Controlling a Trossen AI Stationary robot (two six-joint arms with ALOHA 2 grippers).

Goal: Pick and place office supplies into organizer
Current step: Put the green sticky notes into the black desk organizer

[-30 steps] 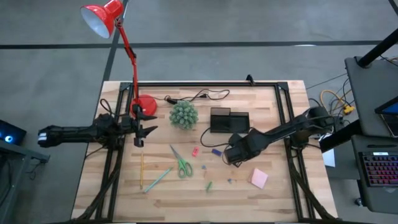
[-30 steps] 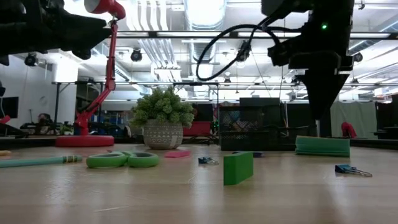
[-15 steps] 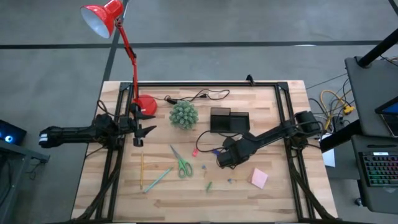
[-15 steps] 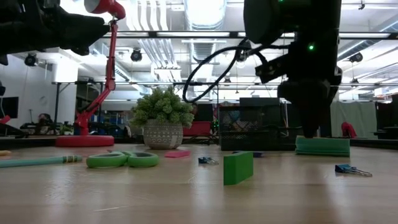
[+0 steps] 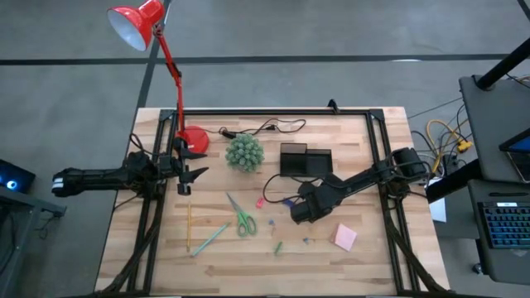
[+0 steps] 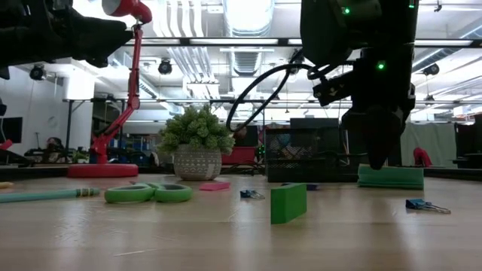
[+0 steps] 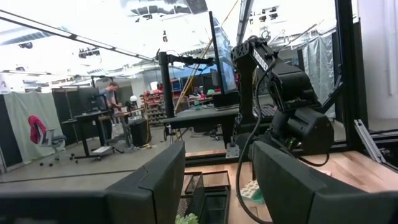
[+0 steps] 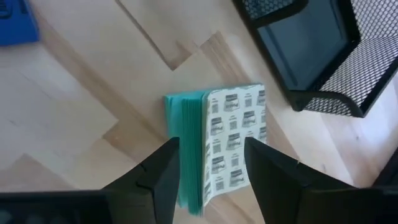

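Beside the organizer [image 8: 311, 46], the right gripper [image 8: 208, 165] straddles, jaws open, the green-white block [image 8: 214, 143] lengthwise.

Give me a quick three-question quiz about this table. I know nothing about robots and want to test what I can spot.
1. True or false: the scissors already lie inside the organizer.
2. Pick one: the right end effector has its fingers on either side of A) the scissors, B) the green-white block, C) the plant.
3. In a word: what stands on the table between the red lamp base and the organizer?

Key: 1 false, they lie on the bare wood. 2 B. 3 The plant.
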